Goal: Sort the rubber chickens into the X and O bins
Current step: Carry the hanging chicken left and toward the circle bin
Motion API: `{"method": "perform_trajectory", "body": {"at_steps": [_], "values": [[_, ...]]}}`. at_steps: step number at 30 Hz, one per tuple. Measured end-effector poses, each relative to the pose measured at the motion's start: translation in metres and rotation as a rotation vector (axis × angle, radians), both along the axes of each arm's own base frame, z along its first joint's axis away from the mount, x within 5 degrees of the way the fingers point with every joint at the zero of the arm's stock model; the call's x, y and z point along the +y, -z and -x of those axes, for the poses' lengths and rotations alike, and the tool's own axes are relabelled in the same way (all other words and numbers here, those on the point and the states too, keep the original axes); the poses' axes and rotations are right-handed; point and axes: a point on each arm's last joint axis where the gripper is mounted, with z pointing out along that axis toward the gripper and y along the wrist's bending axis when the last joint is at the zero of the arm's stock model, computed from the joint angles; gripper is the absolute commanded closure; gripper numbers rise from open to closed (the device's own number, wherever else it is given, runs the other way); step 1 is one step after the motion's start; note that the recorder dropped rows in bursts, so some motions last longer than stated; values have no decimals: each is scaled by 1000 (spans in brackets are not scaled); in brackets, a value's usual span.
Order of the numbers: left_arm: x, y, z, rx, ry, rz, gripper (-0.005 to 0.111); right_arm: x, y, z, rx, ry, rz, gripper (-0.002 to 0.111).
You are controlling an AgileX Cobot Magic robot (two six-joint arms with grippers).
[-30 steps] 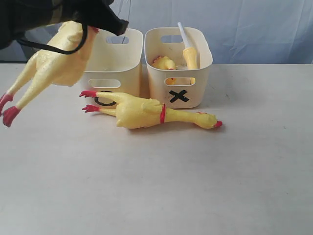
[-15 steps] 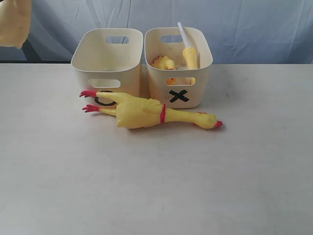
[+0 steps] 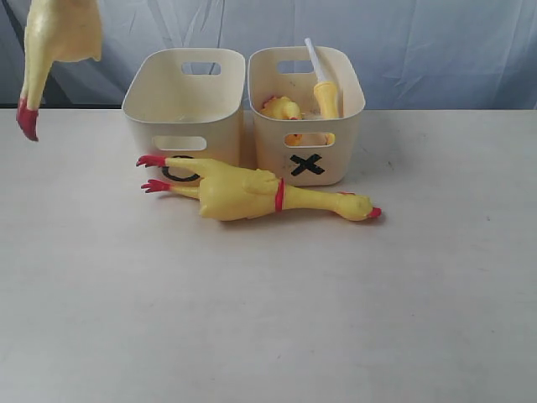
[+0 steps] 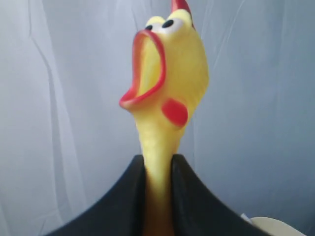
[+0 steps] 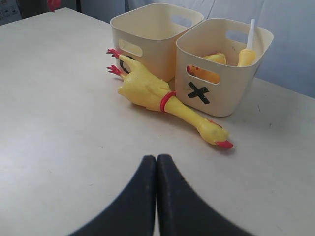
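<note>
My left gripper is shut on the neck of a rubber chicken, its open red beak facing the camera. In the exterior view that chicken hangs at the top left, red foot down, the gripper out of frame. A second chicken lies on the table before the bins, feet by the O bin, head to the right. A third chicken with a white tube sits in the X bin. My right gripper is shut and empty, well short of the lying chicken.
A pale table carries both bins side by side at the back. A grey-blue cloth backdrop hangs behind. Open tabletop lies in front and to the right of the lying chicken.
The held chicken rose out of the top left, then swung back down into view, legs now hanging straight. The left arm has left the exterior view. The right arm is still.
</note>
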Motion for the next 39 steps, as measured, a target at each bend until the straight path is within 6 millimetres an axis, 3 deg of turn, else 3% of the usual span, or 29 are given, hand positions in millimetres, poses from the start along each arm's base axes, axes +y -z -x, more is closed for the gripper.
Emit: {"method": "perform_trajectory", "body": {"at_steps": [7,19,24,28,33,39], "values": [[5,26,-22,-30,-46,57,107,0,0,0,0,0,0,108],[12,21,-32,-249,-28,344,107,0,0,0,0,0,0,108],[13,29,-36,-335,-9,426,107,0,0,0,0,0,0,108],[-6,36,-43,-365,44,465,107,0,0,0,0,0,0,108],[-20,24,-45,-414,90,465,107,0,0,0,0,0,0,108],[-30,52,-61,-348,98,450,107,0,0,0,0,0,0,108]]}}
